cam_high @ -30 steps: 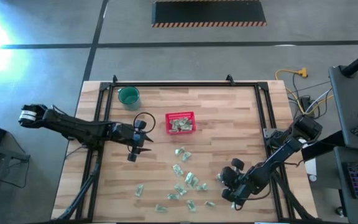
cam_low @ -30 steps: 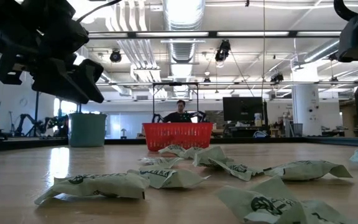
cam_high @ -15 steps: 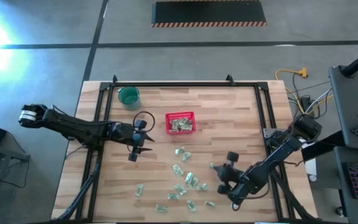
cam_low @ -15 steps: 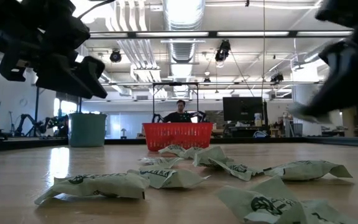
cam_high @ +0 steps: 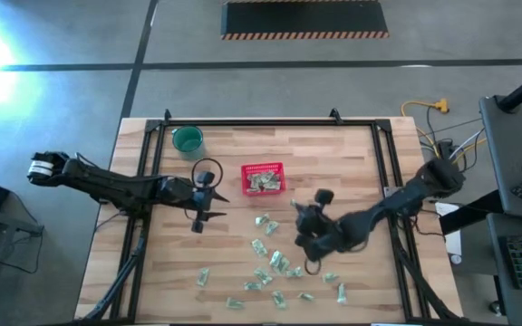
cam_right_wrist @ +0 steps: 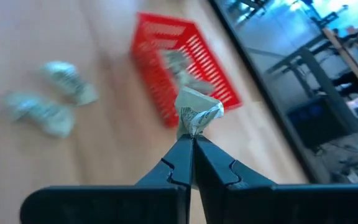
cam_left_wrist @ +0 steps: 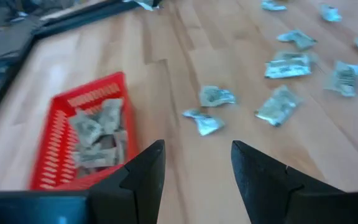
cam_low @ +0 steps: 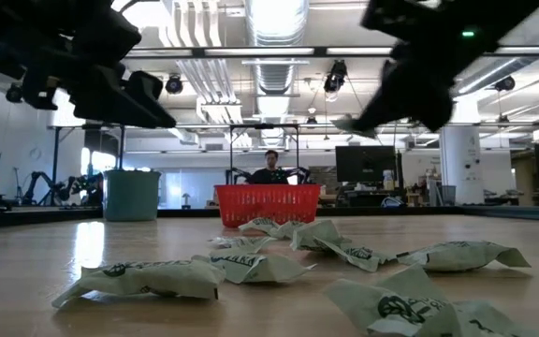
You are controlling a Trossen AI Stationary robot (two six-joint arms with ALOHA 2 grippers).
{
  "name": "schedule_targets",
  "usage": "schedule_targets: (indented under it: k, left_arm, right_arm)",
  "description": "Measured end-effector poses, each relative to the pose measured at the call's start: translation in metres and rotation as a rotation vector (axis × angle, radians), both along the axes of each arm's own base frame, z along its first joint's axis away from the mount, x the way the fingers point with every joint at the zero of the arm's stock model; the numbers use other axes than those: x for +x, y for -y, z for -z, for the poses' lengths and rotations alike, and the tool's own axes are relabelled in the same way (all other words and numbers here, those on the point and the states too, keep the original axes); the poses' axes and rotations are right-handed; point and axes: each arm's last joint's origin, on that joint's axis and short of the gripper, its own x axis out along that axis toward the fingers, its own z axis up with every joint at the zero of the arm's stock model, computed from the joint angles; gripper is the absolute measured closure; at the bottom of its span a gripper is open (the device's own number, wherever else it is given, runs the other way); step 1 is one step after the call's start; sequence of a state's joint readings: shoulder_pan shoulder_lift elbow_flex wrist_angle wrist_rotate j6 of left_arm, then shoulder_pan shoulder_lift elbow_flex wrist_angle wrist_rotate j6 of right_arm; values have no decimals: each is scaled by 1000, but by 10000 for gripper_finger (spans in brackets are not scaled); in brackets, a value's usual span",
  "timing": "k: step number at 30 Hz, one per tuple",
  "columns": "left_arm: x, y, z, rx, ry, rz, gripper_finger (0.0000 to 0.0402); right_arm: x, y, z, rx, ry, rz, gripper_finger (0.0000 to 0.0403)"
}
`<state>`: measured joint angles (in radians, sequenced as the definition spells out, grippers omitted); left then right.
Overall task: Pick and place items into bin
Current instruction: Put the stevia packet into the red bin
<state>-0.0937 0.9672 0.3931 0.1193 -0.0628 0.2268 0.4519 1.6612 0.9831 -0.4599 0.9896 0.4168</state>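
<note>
Right claw (cam_right_wrist: 191, 138) carrying a packet (cam_right_wrist: 197, 112) toward the red basket (cam_right_wrist: 185, 59).
Claw clamped on packet; basket just ahead, already part filled. Next: move over it, release. Left claw (cam_left_wrist: 194, 165) apart, waiting beside basket.

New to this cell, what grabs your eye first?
The red basket mid-table, already holding several packets, with a scatter of green-and-white packets on the wood in front of it. Then the right claw, shut on one packet, raised above the table near the basket. The left claw hangs open on the basket's other side.
</note>
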Motion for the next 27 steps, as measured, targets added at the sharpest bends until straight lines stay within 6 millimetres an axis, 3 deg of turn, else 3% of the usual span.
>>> schedule_targets:
  k: [8, 14, 21, 27]
  left_arm:
    - [3, -2, -8, 28, 92, -84, 233]
    - [4, -7, -12, 75, 137, -237, 233]
    - [6, -7, -7, 49, 119, -258, 233]
    - [11, -7, 3, 38, 70, -267, 233]
  right_arm:
    - [35, 52, -32, 60, -57, 10, 394]
    - [51, 86, -46, 79, -39, 2, 394]
    - [62, 119, -40, 167, 21, -164, 394]
    - [58, 142, -30, 183, 17, -129, 394]
